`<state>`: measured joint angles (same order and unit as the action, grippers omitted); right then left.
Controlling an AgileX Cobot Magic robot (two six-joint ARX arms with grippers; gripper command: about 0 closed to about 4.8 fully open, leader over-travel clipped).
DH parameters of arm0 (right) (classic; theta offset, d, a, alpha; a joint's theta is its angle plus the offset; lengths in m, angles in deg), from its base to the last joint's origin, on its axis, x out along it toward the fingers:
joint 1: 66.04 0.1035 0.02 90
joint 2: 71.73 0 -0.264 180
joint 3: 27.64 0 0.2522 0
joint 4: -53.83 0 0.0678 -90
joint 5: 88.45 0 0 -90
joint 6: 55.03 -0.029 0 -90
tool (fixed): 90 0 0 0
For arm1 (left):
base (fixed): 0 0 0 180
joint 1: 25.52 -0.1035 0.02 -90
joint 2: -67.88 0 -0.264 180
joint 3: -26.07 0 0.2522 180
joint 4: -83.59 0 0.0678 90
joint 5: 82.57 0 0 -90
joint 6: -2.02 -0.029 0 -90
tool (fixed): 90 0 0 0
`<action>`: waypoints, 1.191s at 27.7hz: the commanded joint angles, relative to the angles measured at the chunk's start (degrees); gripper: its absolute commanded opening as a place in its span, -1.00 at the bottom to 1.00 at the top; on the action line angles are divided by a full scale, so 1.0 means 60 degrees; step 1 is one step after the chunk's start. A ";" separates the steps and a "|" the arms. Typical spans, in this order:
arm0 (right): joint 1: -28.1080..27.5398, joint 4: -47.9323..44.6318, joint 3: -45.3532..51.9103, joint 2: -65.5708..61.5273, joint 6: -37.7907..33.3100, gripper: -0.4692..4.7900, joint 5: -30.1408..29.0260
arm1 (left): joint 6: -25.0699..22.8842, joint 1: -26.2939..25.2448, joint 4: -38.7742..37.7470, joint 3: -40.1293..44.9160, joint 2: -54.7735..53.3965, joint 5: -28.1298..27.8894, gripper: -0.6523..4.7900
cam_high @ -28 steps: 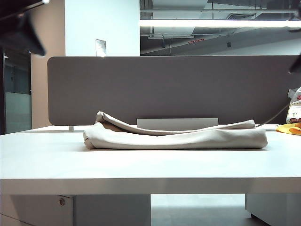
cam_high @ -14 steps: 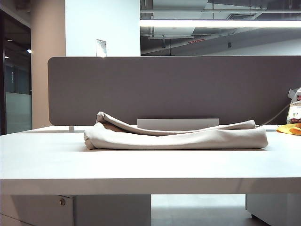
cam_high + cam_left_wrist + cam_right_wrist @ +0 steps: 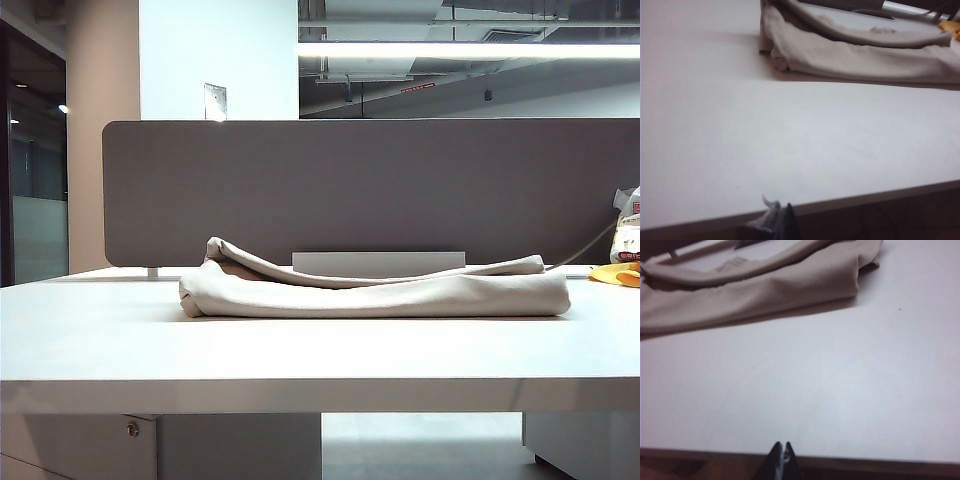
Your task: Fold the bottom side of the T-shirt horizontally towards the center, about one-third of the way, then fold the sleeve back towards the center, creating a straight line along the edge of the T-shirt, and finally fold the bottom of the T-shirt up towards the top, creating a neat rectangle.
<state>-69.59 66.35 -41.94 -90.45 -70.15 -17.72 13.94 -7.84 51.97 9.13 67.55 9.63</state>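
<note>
The left gripper [image 3: 776, 220] has its fingertips pressed together and holds nothing; it sits at the near edge of the white table [image 3: 765, 145], well apart from the T-shirt [image 3: 860, 50]. The right gripper [image 3: 782, 456] is likewise pinched closed on nothing, at the same near edge, with bare tabletop between it and the shirt. Neither gripper shows in the exterior view. The T-shirt [image 3: 375, 290] lies folded into a long, low bundle in the middle of the table, its upper layer sagging into a shallow curve. Behind the T-shirt stands a grey partition panel [image 3: 370, 185]. Beyond the T-shirt's right end lie a yellow-orange item [image 3: 615, 273] and a white printed bag [image 3: 627, 230]. Nothing lies between the grippers and the T-shirt.
</note>
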 commanded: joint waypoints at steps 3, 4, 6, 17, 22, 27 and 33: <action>-0.0007 0.0357 0.0044 0.0004 0.0495 -0.83 0.0011 | -0.0525 0.0000 -0.0095 0.0036 0.0029 -0.0004 -0.78; -0.0007 0.0466 0.0044 0.0004 0.0495 -0.83 0.0007 | -0.0521 0.0000 -0.0095 0.0036 0.0029 0.0004 -0.78; -0.0007 0.0765 0.0044 0.0011 0.0495 -0.83 0.0007 | -0.0517 0.0000 -0.0095 0.0033 0.0029 0.0288 -0.78; -0.0011 0.0947 0.0040 0.0015 0.0299 -0.82 -0.0015 | -0.0280 -0.0004 -0.0073 0.0029 0.0029 0.0922 -0.77; -0.0015 0.0951 0.0040 0.0015 0.0299 -0.82 -0.0022 | -0.0270 -0.0004 -0.0066 0.0029 0.0029 0.0922 -0.77; -0.0015 0.0947 0.0040 0.0015 0.0299 -0.82 -0.0022 | -0.0270 -0.0004 -0.0062 0.0029 0.0029 0.0922 -0.77; -0.0015 0.0951 0.0040 0.0015 0.0299 -0.82 -0.0022 | -0.1537 -0.0011 -0.0080 0.0029 0.0029 0.0506 -0.77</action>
<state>-69.63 72.67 -41.94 -90.45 -68.09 -17.74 10.27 -7.87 52.18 9.13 67.74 14.79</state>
